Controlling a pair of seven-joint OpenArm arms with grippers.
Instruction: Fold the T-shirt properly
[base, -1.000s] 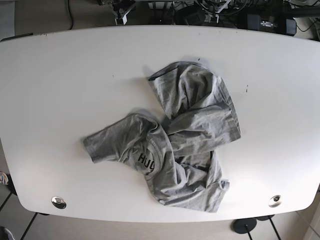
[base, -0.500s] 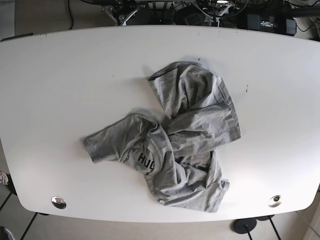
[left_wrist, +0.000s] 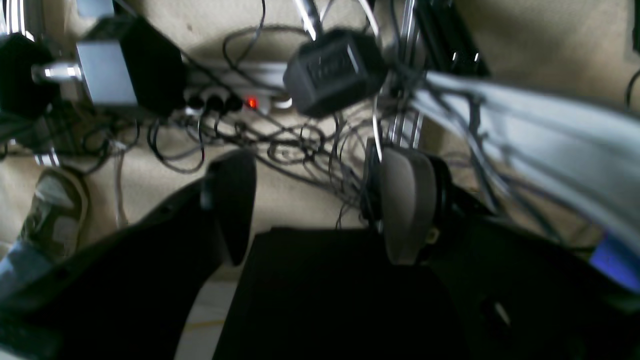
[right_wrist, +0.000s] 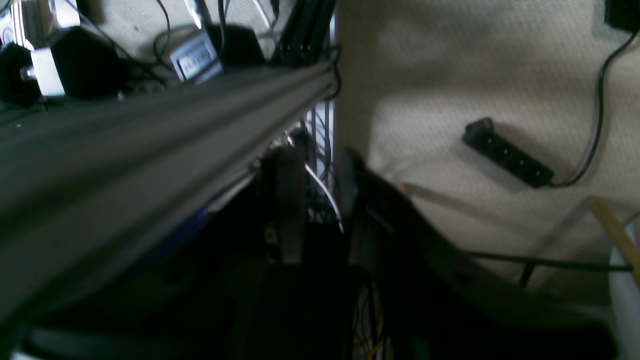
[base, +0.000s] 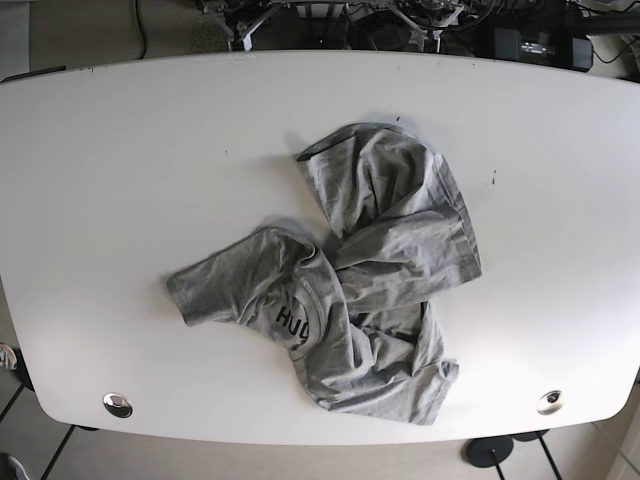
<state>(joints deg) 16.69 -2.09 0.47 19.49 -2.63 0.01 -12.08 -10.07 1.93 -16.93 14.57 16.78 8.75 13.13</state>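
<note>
Reaching out over the table is what comes next, as I judge it, because both my grippers sit behind the far edge of the white oval table (base: 120, 150), down among the tangle of black cables (left_wrist: 280, 145) on the beige floor, and the crumpled grey cotton T-shirt (base: 370, 270) lies out in front of them, near the middle of the tabletop and well apart from either one. The shirt's long axis runs slantwise away from me, from the bunched end nearest my grippers down to the hem and the chest with the black lettering at the far side. Neither arm looks clearly nearer, since the heap sits roughly between the two. My left gripper (left_wrist: 320, 205) points down at the floor with its fingers spread wide and nothing between them. My right gripper (right_wrist: 320, 200) also tilts downward, beside the blurred dark grey metal rail (right_wrist: 150, 135), with a black power strip (right_wrist: 507, 160) off to its side; its fingers stand a narrow way apart and hold nothing.
</note>
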